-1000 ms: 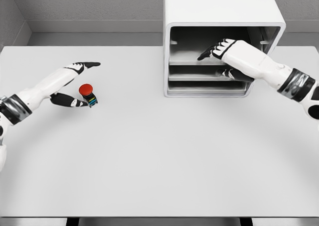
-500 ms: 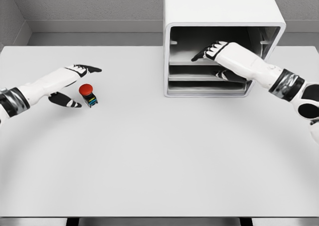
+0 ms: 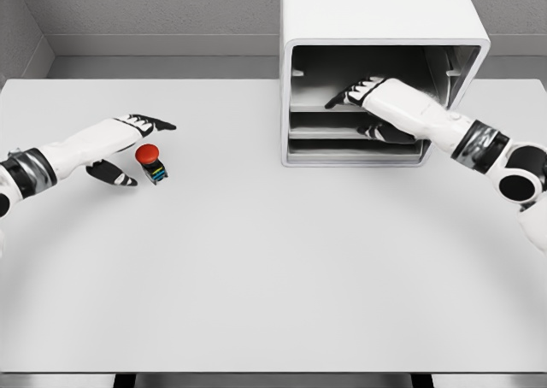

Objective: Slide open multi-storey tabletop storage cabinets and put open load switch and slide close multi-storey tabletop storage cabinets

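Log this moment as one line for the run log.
left hand: open, beside red-capped switch, not gripping | right hand: open, reaching inside cabinet over upper shelf | switch: on table, outside cabinet

There is one white storage cabinet (image 3: 376,29) at 1 o'clock on one white table (image 3: 256,260), and it has three drawer levels. There is one load switch (image 3: 151,163) with one red button at 9 o'clock. Two hands are visible: one left hand (image 3: 128,144) and one right hand (image 3: 372,106).
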